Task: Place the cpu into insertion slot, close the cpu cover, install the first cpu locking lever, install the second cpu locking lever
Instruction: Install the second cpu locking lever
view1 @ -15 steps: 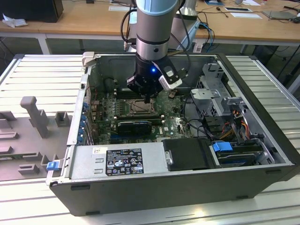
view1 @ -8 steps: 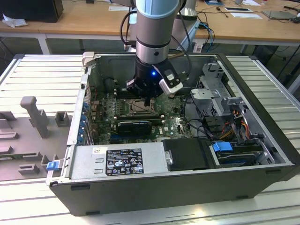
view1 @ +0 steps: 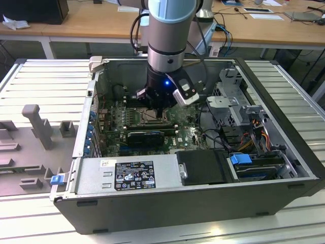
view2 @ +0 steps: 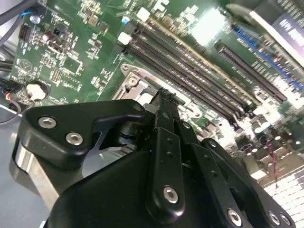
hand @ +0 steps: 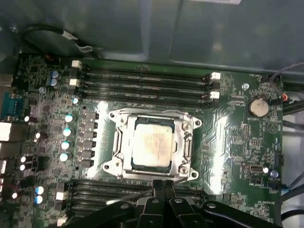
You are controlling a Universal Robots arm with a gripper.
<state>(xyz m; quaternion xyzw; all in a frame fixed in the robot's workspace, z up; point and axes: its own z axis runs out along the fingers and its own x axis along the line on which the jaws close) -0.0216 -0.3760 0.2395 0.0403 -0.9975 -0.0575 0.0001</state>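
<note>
The cpu (hand: 151, 145) sits in the insertion slot (hand: 186, 168) with the cpu cover (hand: 120, 138) down around it. The pincer (hand: 161, 186) hangs just beside the slot's edge, its black fingers (view2: 164, 110) pressed together. In the exterior view, the arm hides only part of the slot.

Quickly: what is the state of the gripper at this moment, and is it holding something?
Gripper: fingers together, shut, holding nothing visible; the tips sit at the edge of the cpu cover, with the cpu already in the insertion slot.
</note>
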